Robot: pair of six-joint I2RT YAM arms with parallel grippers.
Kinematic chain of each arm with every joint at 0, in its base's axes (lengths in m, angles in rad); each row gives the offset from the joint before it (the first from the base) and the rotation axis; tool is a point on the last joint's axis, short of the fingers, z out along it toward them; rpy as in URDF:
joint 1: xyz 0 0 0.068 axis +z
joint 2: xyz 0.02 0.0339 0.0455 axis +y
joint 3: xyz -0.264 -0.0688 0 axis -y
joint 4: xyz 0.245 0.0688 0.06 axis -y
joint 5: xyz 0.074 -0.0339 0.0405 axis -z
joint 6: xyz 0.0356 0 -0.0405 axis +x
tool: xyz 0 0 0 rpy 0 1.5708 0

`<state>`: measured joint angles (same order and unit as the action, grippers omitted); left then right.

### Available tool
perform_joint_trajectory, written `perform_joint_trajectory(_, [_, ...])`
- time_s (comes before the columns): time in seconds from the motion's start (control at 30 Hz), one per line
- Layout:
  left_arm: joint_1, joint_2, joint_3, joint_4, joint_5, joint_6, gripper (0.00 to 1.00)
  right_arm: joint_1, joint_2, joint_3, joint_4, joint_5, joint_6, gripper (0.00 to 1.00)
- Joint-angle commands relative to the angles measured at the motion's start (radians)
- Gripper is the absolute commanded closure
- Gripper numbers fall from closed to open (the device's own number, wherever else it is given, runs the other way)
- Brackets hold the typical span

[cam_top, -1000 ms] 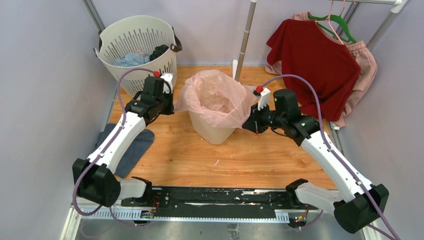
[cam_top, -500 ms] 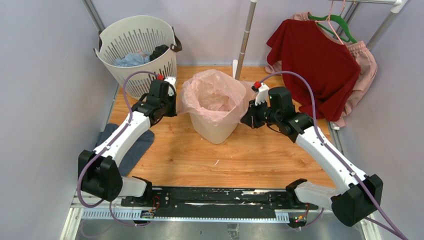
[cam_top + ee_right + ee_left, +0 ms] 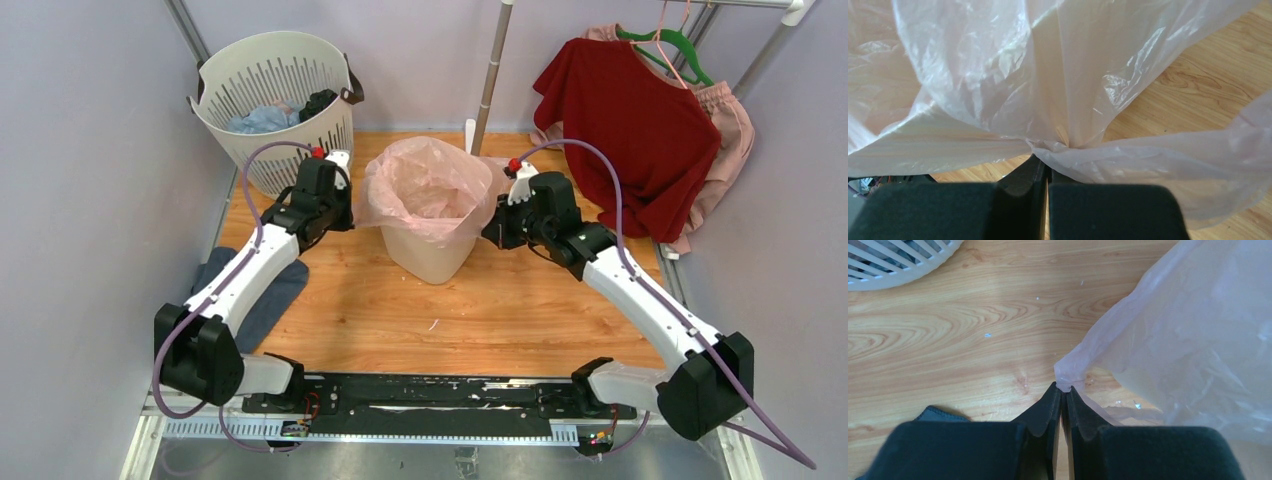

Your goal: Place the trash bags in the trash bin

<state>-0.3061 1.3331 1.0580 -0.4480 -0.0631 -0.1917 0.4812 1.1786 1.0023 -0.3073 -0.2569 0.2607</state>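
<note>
With the pale-pink trash bag (image 3: 430, 180) draped over the cream trash bin (image 3: 428, 258) rim, I see my left gripper (image 3: 1063, 390) and right gripper (image 3: 1047, 170) each pinching a thin edge, which I judge could slip or tear if I pull too hard.

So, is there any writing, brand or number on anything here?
No text can be read.
The trash bin, the trash bag and the slotted basket look plain.
A small label on the front rail is too small to read.
</note>
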Motion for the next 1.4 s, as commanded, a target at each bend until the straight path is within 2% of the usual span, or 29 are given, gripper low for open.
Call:
perform_joint_trajectory(0.0, [0.010, -0.042, 0.003, -0.007, -0.013, -0.009, 0.87, -0.031, 0.051, -0.047, -0.073, 0.129, -0.007, 1.00])
perform_joint_trajectory(0.37, [0.010, -0.093, 0.008, -0.010, 0.002, -0.020, 0.87, -0.031, 0.104, -0.058, -0.055, 0.141, -0.016, 1.00])
perform_joint_trajectory(0.63, [0.010, -0.026, -0.078, 0.046, -0.105, -0.013, 0.90, -0.032, -0.021, -0.024, -0.100, 0.107, -0.023, 1.00])
perform_joint_trajectory(1.0, [0.012, 0.047, -0.072, 0.067, -0.162, -0.005, 0.90, -0.031, -0.128, -0.047, -0.124, 0.055, -0.023, 1.00])
perform_joint_trajectory(1.17, [0.012, 0.049, -0.062, 0.067, -0.118, -0.013, 0.88, -0.030, -0.076, -0.089, -0.084, 0.062, -0.014, 1.00])
perform_joint_trajectory(1.37, [0.012, -0.030, -0.017, 0.027, -0.035, -0.035, 0.85, -0.030, 0.049, -0.089, -0.061, 0.142, -0.025, 1.00])
